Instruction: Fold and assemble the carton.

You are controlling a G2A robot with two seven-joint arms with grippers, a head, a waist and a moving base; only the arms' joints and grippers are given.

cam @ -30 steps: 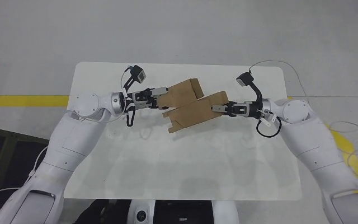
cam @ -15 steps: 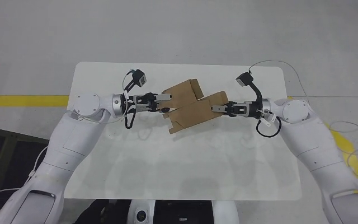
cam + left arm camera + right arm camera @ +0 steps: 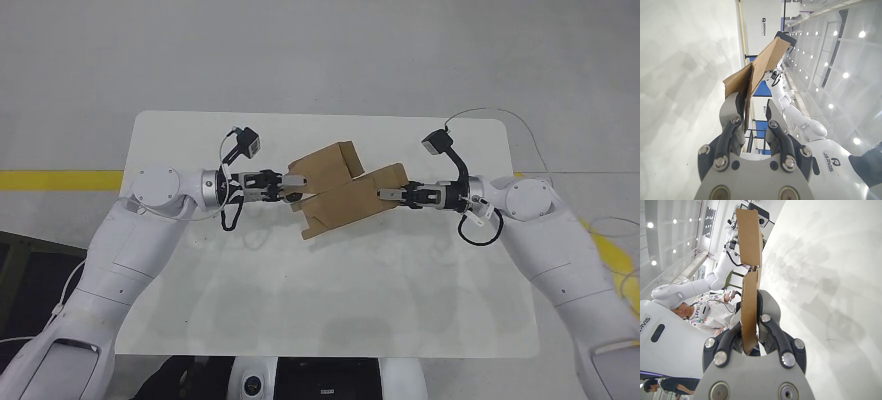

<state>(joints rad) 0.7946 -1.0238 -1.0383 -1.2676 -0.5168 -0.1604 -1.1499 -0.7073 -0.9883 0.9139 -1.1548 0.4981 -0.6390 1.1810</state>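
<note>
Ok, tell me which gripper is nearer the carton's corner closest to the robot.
Left. The left gripper sits just beyond that corner, open around the carton's edge; the right gripper clamps the opposite end.

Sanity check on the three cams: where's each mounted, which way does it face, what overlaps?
Top view: on the robot above its arms, looking down at the white table; left gripper and right gripper at the carton.
Left wrist view: behind the left gripper, which is open, facing the carton's edge, with the right arm beyond.
Right wrist view: behind the right gripper, shut on a carton flap, facing the left arm.
Shared: both wrist views see the carton edge-on, the table and the opposite arm.
</note>
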